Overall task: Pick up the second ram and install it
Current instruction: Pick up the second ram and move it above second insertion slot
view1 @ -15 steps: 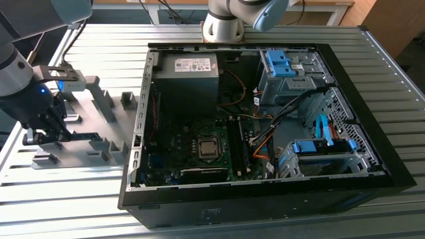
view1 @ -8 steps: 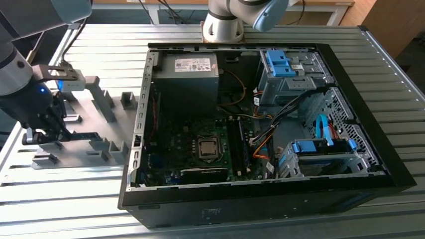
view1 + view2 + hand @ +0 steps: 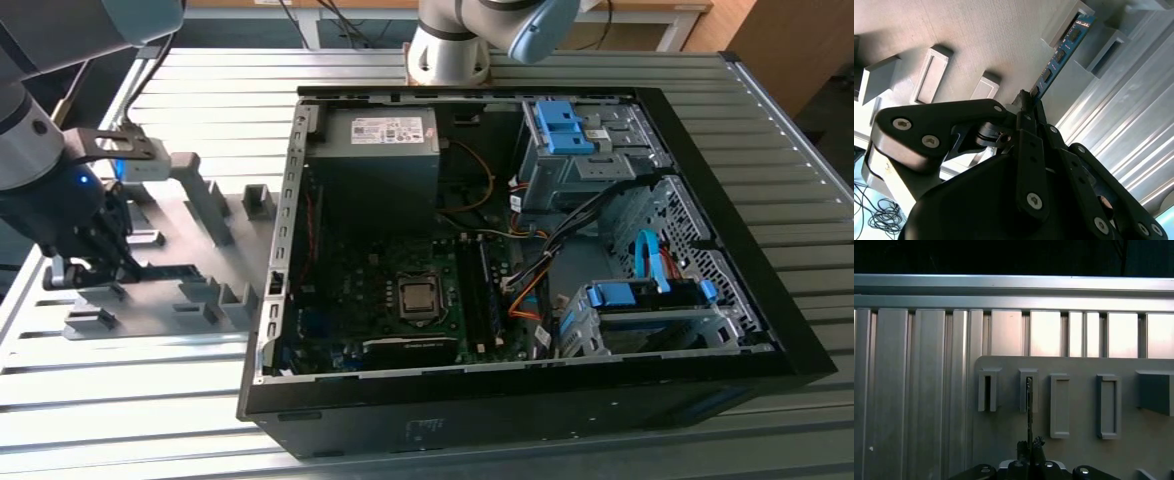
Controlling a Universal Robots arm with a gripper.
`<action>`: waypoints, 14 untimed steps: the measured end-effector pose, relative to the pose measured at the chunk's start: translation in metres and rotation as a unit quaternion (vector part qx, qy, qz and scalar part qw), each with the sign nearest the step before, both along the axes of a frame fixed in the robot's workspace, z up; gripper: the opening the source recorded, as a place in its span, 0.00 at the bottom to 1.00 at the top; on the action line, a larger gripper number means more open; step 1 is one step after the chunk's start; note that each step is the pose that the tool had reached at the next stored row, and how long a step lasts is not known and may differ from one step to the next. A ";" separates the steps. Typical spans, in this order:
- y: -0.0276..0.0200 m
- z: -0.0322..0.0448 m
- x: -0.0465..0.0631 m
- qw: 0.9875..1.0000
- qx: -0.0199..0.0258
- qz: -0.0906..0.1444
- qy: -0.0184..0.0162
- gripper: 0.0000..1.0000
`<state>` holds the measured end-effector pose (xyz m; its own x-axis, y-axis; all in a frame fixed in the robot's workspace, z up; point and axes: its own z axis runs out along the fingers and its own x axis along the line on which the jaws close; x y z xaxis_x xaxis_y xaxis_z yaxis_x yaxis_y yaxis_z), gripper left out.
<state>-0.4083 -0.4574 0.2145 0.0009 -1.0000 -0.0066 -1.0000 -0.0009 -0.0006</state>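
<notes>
The second ram (image 3: 1060,52) is a thin blue-green board with dark chips. In the second wrist view it runs from between my fingertips to a slotted block of the grey fixture (image 3: 979,35). In the first wrist view the ram (image 3: 1029,405) shows edge-on, with its far end in one of the fixture's upright slots (image 3: 1028,386). My gripper (image 3: 1029,97) is shut on the ram's near end. In the exterior view the gripper (image 3: 80,268) hangs low over the grey fixture (image 3: 200,290) at that view's left, beside the computer case.
The open black computer case (image 3: 534,400) lies at the exterior view's right, with the motherboard (image 3: 400,300) and its processor socket (image 3: 419,297) exposed. Cables and blue drive bays (image 3: 641,300) crowd its right side. Upright fixture blocks (image 3: 200,195) stand near the gripper on the ribbed aluminium table (image 3: 134,400).
</notes>
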 end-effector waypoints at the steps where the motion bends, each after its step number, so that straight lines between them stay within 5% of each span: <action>1: 0.0000 0.0004 0.000 1.000 0.000 0.000 0.000 0.14; 9: 0.0000 0.0056 0.000 1.000 0.000 0.000 0.000 0.14; 14: 0.0001 0.0156 0.000 1.000 0.000 0.000 0.000 0.14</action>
